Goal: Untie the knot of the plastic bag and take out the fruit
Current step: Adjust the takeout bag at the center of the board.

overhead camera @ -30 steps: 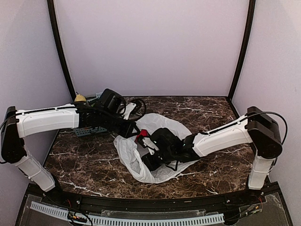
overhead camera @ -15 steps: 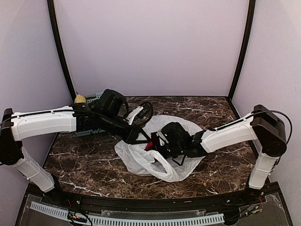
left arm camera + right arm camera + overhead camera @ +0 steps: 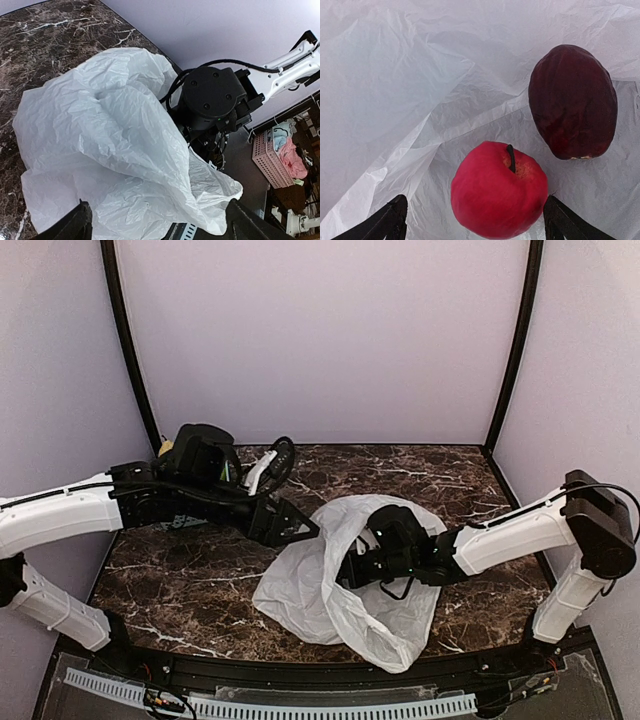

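Note:
The white plastic bag [image 3: 320, 590] lies crumpled and spread open on the marble table [image 3: 200, 580]. My left gripper [image 3: 298, 528] hovers open at its left edge; in the left wrist view the bag [image 3: 105, 140] fills the space ahead of the gripper [image 3: 161, 226]. My right gripper [image 3: 352, 568] reaches into the bag and is open. In its wrist view a red apple [image 3: 498, 200] lies between the spread fingers of the gripper [image 3: 477, 220], untouched. A dark red fruit [image 3: 572, 100] lies beyond it on the plastic [image 3: 395, 75]. The knot is out of view.
A blue lattice basket [image 3: 170, 524] sits at the back left, mostly behind my left arm, with a yellow fruit [image 3: 166, 450] showing above it. Black frame posts [image 3: 128, 340] and walls close in the sides. The right arm's black wrist [image 3: 212, 100] is over the open bag.
The left gripper opened, let go of the bag and rose. The right gripper opened wider and shifted right. The bag spread toward the front right.

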`<state>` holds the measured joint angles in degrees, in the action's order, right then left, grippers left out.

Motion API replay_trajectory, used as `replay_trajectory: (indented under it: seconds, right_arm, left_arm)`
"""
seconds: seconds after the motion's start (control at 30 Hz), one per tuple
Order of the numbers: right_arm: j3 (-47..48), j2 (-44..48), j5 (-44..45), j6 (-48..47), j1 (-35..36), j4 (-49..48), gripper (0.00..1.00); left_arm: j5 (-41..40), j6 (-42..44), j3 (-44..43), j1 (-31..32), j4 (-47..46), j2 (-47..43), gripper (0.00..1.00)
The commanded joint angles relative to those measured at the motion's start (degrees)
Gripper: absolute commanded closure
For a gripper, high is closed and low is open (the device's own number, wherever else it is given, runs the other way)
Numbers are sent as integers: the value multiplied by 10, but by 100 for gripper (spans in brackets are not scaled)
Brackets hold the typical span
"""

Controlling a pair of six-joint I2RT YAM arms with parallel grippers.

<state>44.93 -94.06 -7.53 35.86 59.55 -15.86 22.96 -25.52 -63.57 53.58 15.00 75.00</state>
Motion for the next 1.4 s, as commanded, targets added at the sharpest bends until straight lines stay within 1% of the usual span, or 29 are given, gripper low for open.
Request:
replay_trajectory:
  seconds: [0.0,0.1,0.2,0.57,0.77,0.83,0.9,1.0,1.03,1.07,1.1,1.13,1.17,1.27,1.37]
  right_arm:
    - [7,-9,-5,-2,1,-24,8]
    - [15,-16,-3,-1,1,-24,8]
    - [23,-25,-1,3,1,-26,8]
    - [38,-45,5,17,1,-30,7]
    - [46,-51,21,31,1,-28,7]
    - [50,-54,25,32,1,-27,7]
    - [55,-58,28,32,1,-27,7]
    - [63,-65,30,32,0,-25,7]
    - [65,-67,30,31,0,-25,7]
    - [68,-70,31,31,0,-25,7]
    - [69,-72,32,31,-1,-26,7]
    - [71,-74,33,31,-2,-25,7]
    - [73,-76,34,31,-3,-27,8]
    - [82,-84,34,28,-4,-28,9]
    - [93,-96,32,23,-8,-28,10]
  left_arm:
    - [-30,-32,46,-49,14,-46,6]
    - [-5,-44,88,-90,-5,-44,4]
    - [12,-49,99,-118,-23,-12,4]
    - [31,-35,126,-158,-133,121,5]
    - [58,-41,126,-162,-190,171,11]
    - [55,-38,124,-163,-196,184,15]
    - [55,-33,121,-164,-196,197,24]
    - [59,-29,118,-164,-200,217,32]
    - [60,-27,118,-164,-201,221,37]
    - [60,-25,117,-164,-202,229,40]
    - [60,-22,116,-164,-202,233,46]
    - [60,-20,114,-164,-200,241,49]
    - [60,-18,113,-164,-199,245,55]
    - [58,-15,111,-164,-200,258,64]
    - [60,-13,110,-164,-202,268,76]
